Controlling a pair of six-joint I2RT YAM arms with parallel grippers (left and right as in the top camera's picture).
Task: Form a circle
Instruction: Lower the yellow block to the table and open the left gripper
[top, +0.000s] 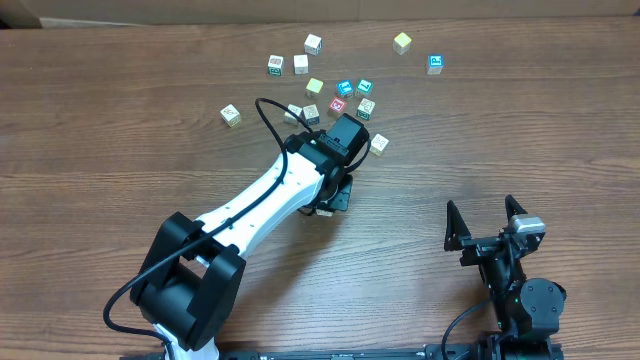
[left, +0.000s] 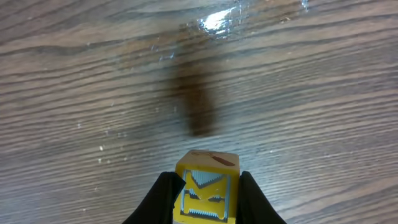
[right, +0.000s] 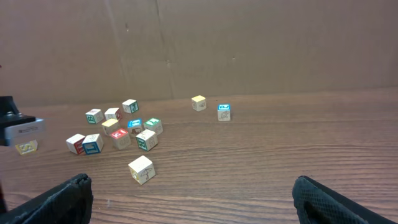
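K: Far centre of the surface (top: 120, 150) sits the circle (top: 337, 104), a tight huddle of letter cubes with the red-printed one on its near side. Loose cubes (top: 402, 42) lie scattered well apart around it.

M: Left pincer (left: 208, 194)?

K: Nearly closed, clamped on a yellow cube (left: 207, 167). The cube looks clear of the wood, since its shadow falls apart from it. Right pincer (top: 481, 210) is parked near right, spread wide, holding nothing.

M: Risks?

K: The cube juts past the tips, so the grip looks shallow. A nudge against the wood could twist it or pop it free. If it were let go from that height, I'd expect a bounce. Worse, the left arm (top: 270, 190) overlaps the circle's near edge from above. Coming down among cubes packed that close, the tips could shove neighbours and break the ring.

M: What differs between the views?

K: Only the left wrist view shows the grip and the held cube up close; overhead hides both beneath the arm. But the left wrist view shows bare wood and no circle. The right wrist view gives the circle (right: 119, 133) low from the near side, unobstructed, plus a lone cube (right: 142, 169) in front of it.
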